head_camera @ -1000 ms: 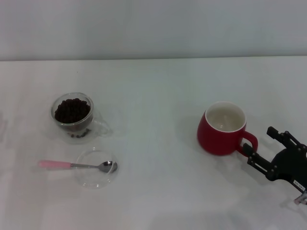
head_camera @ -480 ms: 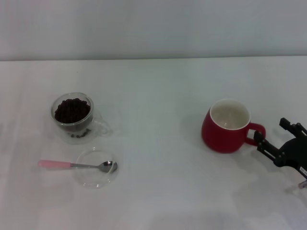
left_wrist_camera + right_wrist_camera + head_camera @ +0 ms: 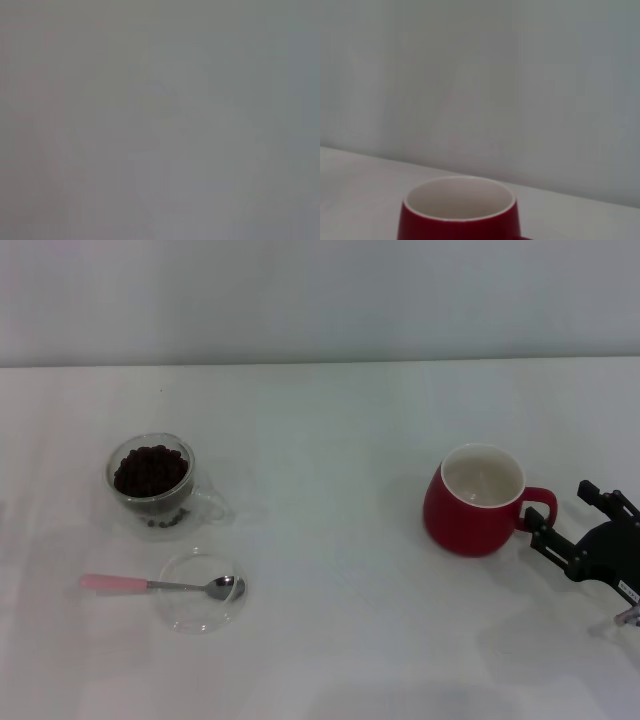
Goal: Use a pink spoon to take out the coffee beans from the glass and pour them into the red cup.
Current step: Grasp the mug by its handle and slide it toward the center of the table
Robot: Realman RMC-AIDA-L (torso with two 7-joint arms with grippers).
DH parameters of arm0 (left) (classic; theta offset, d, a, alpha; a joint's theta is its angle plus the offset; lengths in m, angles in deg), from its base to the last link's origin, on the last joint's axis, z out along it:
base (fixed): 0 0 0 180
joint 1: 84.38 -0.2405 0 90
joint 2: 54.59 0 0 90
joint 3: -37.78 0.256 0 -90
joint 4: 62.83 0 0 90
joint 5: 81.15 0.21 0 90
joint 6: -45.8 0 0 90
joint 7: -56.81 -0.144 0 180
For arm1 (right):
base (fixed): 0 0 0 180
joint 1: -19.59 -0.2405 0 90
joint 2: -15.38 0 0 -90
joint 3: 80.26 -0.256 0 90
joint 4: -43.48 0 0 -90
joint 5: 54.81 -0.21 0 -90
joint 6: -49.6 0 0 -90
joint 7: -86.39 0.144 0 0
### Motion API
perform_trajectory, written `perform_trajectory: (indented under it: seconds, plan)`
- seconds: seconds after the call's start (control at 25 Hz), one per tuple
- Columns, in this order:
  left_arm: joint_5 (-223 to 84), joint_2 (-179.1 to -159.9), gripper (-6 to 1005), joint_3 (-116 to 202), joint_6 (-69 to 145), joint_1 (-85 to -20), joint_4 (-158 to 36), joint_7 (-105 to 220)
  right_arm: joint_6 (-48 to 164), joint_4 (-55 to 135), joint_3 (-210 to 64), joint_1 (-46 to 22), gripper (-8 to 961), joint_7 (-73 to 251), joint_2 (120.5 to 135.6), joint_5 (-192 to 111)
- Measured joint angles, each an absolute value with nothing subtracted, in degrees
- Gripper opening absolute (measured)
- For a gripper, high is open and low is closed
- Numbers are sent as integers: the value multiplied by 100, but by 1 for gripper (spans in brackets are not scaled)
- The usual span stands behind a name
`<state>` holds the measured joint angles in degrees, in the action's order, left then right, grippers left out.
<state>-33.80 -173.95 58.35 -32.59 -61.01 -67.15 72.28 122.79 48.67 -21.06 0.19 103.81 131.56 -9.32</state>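
- The red cup is seen upright on the white table, on the robot's right side, with its cream inside bare and its loop handle turned toward the right gripper.
- The right gripper is held low at the table's right edge, just beside the cup handle. Its two dark fingers are spread apart, so the jaws are read as open. One finger lies close to the handle, but whether it touches cannot be settled from the head view.
- In the right wrist view only the cup is shown, from the side, against a plain grey wall; the arm's own fingers are not shown there.
- The glass stands on the left side of the table, well apart from the cup. It is filled with coffee beans heaped near its rim, and its clear handle points to the right.
- The pink spoon lies flat on the table nearer the robot than the glass. Its pink handle points left and its metal bowl rests over a flat clear glass disc.
- The left gripper is not found in the head view. The left wrist view is a uniform grey blur, possibly a nearby surface, so the state of its jaws cannot be told.
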Motion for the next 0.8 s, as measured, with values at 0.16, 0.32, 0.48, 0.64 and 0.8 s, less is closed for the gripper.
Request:
perform_trajectory:
  seconds: [0.16,0.32,0.48,0.64,0.8]
  plan:
    - [-3369,-17395,876,5835,-3261,-6113,-6719,7228,12258,4869,-2118,10,763,10379,13157,-909]
    - [-3368,-17395,876,5835,-3260,-6160,-6713,7228,12220,4866,-2108,8,745,10379,13157,-908]
    - [-3368,-17395,876,5835,-3260,-6169,-6703,7227,12199,4872,-2100,8,727,10379,13157,-908]
    - [-3368,-17393,875,5834,-3260,-6170,-6687,7228,12126,4889,-2100,-2,664,10379,13157,-909]
    - [-3368,-17381,875,5834,-3260,-6170,-6686,7228,12042,4930,-2114,-50,556,10380,13157,-848]
